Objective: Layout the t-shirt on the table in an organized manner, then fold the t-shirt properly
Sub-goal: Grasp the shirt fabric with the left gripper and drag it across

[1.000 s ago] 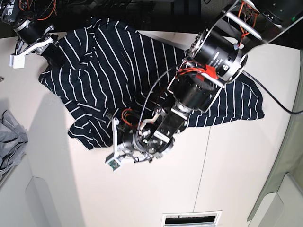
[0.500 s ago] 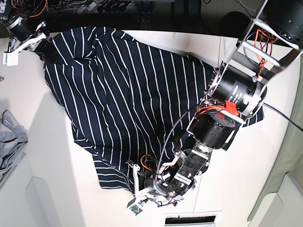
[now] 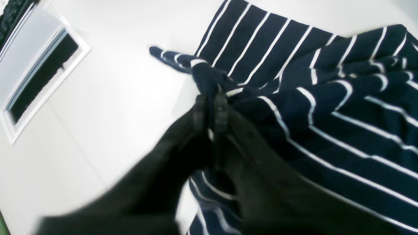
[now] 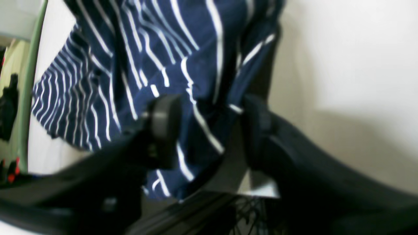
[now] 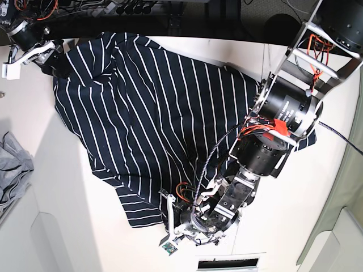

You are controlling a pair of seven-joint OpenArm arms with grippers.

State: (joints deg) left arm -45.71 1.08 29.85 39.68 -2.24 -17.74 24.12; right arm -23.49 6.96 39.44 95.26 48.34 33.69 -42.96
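Observation:
The dark navy t-shirt point(image 5: 153, 107) with thin white stripes lies spread over the white table point(image 5: 68, 226), still wrinkled near its edges. In the left wrist view my left gripper point(image 3: 210, 104) stands at the shirt's near hem point(image 3: 209, 78), its fingers almost together with a fold of cloth between them. The base view places it at the near edge point(image 5: 173, 214). My right gripper point(image 4: 209, 127) stands open at the far left corner point(image 5: 48, 54). Its pads point(image 4: 163, 130) are wide apart with loose striped cloth point(image 4: 163, 49) between them.
A grey garment point(image 5: 14, 170) lies at the left edge of the table. A rectangular slot point(image 5: 227, 263) is set into the tabletop close to the left gripper, also visible in the left wrist view point(image 3: 39, 75). A thin seam point(image 5: 241, 226) runs across the table.
The left arm dragged the hem toward the near edge, spreading the shirt out, then eased back slightly. The right gripper's jaws have opened at the far left corner.

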